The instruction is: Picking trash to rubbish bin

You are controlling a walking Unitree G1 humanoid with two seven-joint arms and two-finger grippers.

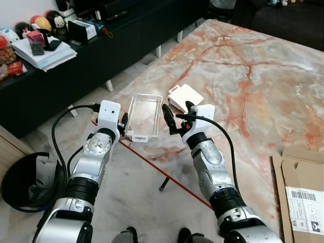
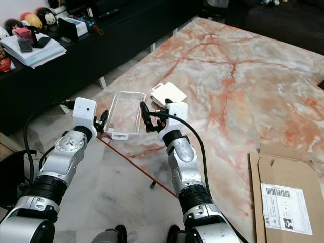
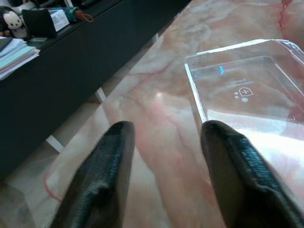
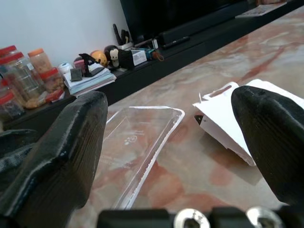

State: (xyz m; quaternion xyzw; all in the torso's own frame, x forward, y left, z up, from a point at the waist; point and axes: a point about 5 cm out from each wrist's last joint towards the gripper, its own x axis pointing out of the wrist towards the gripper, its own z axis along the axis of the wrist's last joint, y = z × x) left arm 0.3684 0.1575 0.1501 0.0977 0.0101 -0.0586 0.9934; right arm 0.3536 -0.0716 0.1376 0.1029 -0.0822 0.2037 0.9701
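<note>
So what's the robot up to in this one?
It stands at a marble table with both grippers at a clear plastic tray near the table's edge. The left gripper and the right gripper flank the tray, both open, nothing gripped yet. A white card packet lies just to the right of the tray. A black bin waits on the floor to the robot's left.

Marble table bears clear tray, white packet.
</note>
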